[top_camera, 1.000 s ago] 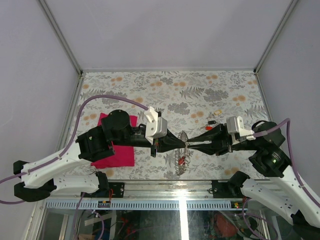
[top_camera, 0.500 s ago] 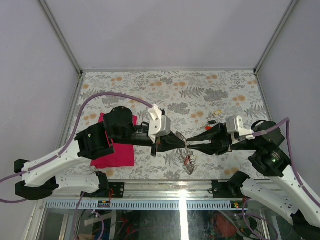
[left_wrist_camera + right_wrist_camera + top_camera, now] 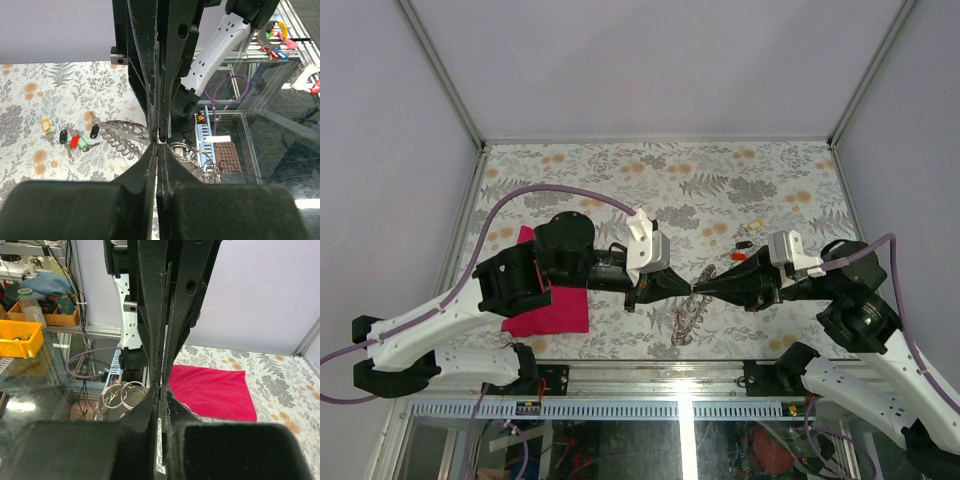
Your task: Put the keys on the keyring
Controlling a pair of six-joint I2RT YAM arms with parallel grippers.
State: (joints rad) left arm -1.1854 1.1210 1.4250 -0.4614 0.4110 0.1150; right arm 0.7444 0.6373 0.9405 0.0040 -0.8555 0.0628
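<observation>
Both arms are reaching in toward the middle of the worktop point(image 3: 620, 180), close to its near edge, tips meeting nose to nose.

Left pincer point(image 3: 688, 289): fingers pressed together, pinching the keyring point(image 3: 686, 320) at the top. Its wrist view shows no gap between the fingers, with coils spilling out on both sides of the tip.

Right pincer point(image 3: 703, 290): also pressed together, tip against the left tip at the same spot. It looks like it is pinching the keyring too, but the contact point itself is hidden between the tips.

The keyring is off the worktop, a limp silvery bunch of loops hanging below the joined tips.

The keys point(image 3: 744, 240) lie on the worktop toward the right edge, about midway back and beyond the right pincer. Red, black and green heads lie in a small cluster, well apart from the keyring. None are on it.

The magenta cloth point(image 3: 550, 308) lies flat near the near-left corner, partly under the left arm.
</observation>
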